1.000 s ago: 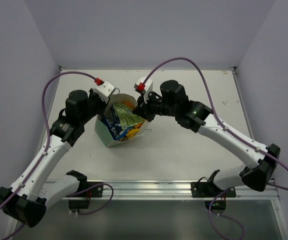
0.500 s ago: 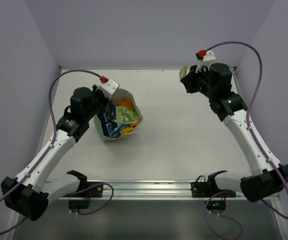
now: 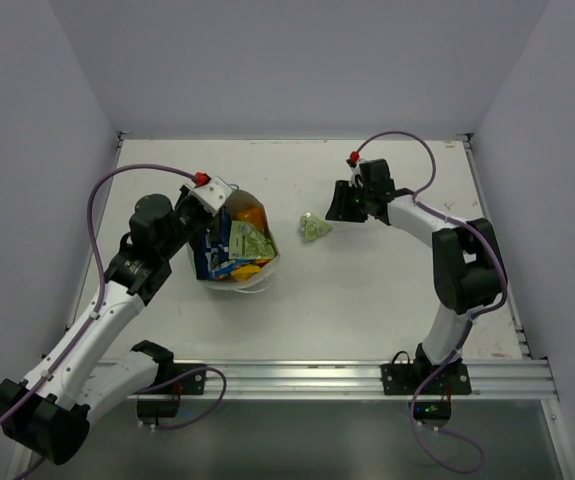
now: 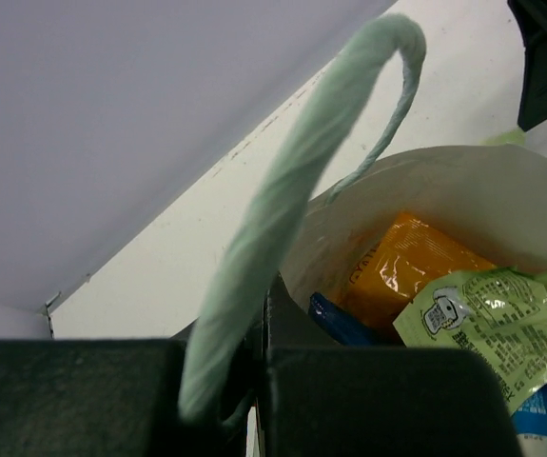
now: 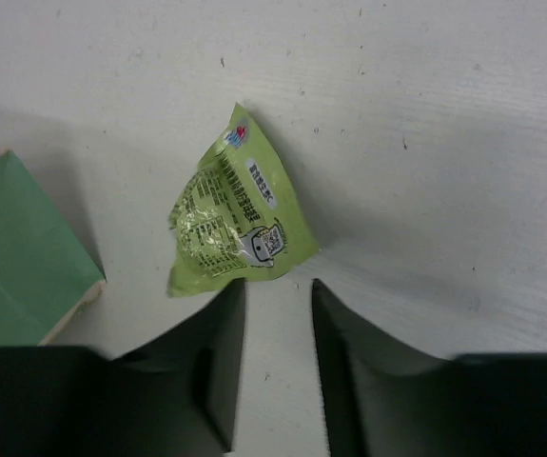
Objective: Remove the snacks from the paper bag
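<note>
Bright, even overhead light fills the top view, sharp throughout, with only faint shadows on the white counter. At the left wrist the string handle of the paper bag blurs close to the lens, the left fingers are featureless black, and glare spots dot the orange pouch. At the right wrist the green sachet is crisp; soft grey shadow spreads beside the dim right fingers.

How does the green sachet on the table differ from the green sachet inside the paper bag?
The table sachet lies alone on the table, before the open right gripper; the bag sachet rests against an orange pouch inside the paper bag. Both are pale green with printed text.
</note>
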Robot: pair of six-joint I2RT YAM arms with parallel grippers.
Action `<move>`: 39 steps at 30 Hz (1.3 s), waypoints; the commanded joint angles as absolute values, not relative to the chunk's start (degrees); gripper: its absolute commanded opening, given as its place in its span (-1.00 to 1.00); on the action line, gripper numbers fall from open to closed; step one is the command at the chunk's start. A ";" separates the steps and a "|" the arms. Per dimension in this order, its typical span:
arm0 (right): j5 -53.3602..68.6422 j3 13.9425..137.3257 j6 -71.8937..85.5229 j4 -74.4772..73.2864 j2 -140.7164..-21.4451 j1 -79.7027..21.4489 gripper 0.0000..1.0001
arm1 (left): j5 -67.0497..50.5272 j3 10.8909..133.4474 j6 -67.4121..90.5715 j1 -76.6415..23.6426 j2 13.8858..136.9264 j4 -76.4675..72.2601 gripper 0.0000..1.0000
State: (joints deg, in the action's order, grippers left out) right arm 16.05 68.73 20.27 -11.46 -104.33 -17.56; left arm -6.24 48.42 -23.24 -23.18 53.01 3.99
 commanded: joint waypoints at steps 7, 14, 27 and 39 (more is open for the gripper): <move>7.83 67.93 12.15 -13.79 -87.38 -23.79 0.50 | -5.80 52.20 -21.98 -23.38 52.20 -0.18 -1.00; 5.28 72.59 -2.78 -17.93 -73.84 -39.36 0.49 | -5.27 54.67 -18.64 -23.38 52.73 8.07 -1.00; 4.93 84.99 -18.54 -26.98 -83.12 -55.72 0.49 | -5.18 58.27 -12.22 -23.38 51.42 17.14 -1.00; 0.09 89.21 -20.30 -27.42 -95.79 -56.51 0.58 | -6.68 57.39 -10.81 -23.38 50.89 18.46 -1.00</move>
